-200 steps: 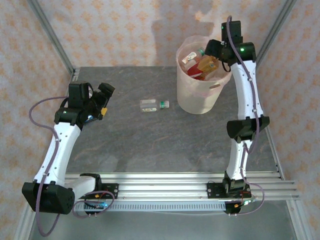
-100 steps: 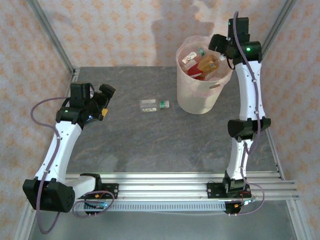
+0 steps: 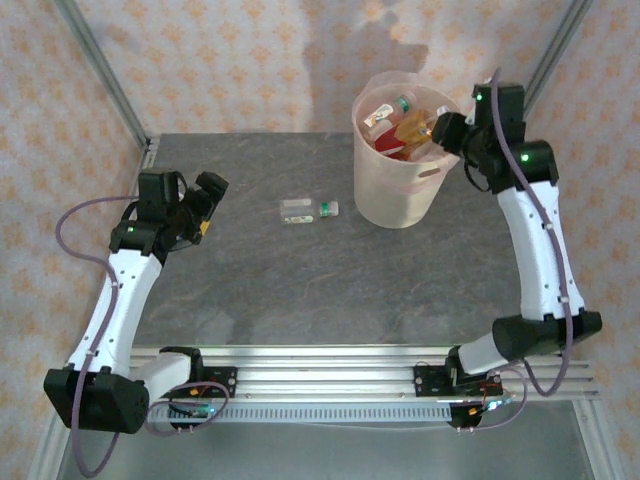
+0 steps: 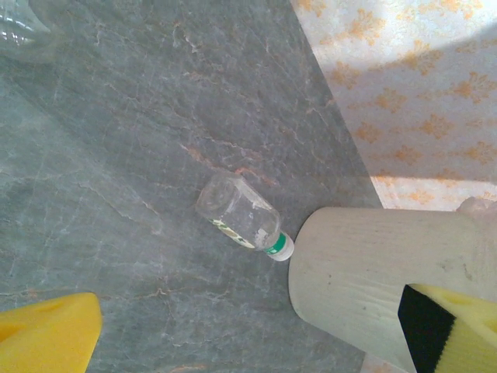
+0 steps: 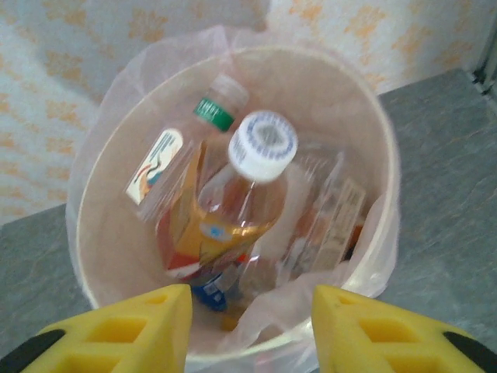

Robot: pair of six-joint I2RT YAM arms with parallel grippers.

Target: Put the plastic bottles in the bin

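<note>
One clear plastic bottle [image 3: 308, 210] with a green cap lies on its side on the dark table, just left of the bin [image 3: 390, 195]. In the left wrist view the same bottle [image 4: 241, 217] points its cap at the bin's wall [image 4: 373, 272]. My left gripper [image 3: 208, 195] hovers open well to its left, yellow fingertips [image 4: 46, 330] wide apart. The cream bin [image 5: 109, 256], lined with a thin bag, holds several bottles: a white-capped one with amber liquid [image 5: 248, 186] and a green-capped one [image 5: 210, 116]. My right gripper [image 5: 252, 330] is open and empty at the bin's right rim [image 3: 445, 130].
Patterned walls and metal frame posts [image 3: 100, 70] close in the table at the back and sides. A clear ribbed object [image 4: 23, 27] shows at the top-left corner of the left wrist view. An aluminium rail [image 3: 340, 375] runs along the near edge.
The right arm has swung out to the right and its gripper has drawn back from over the bin to its right rim. The left arm has barely shifted.
</note>
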